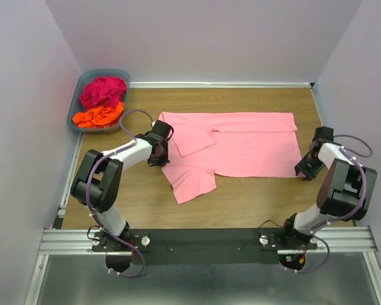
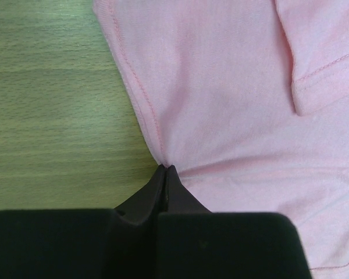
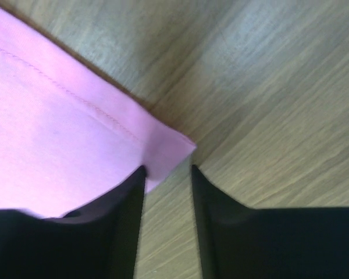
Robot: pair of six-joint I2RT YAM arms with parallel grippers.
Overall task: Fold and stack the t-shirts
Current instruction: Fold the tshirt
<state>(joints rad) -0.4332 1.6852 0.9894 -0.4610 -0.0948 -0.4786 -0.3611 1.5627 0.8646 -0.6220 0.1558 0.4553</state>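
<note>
The light pink t-shirt (image 1: 241,146) lies spread across the middle of the wooden table, one sleeve folded over its top left and the other sleeve sticking out toward the front. My left gripper (image 1: 157,155) is shut on the shirt's left edge (image 2: 163,157), pinching the seam where the sleeve meets the body. My right gripper (image 1: 303,170) is open at the shirt's near right corner (image 3: 168,148); the corner lies between its jaws, against the left finger (image 3: 131,197). The magenta t-shirt (image 1: 103,91) and the orange t-shirt (image 1: 100,117) lie crumpled in the basket.
The grey-blue plastic basket (image 1: 78,94) sits at the far left corner against the wall. White walls close in the table on the left, back and right. A metal rail (image 1: 209,240) runs along the near edge at the arm bases.
</note>
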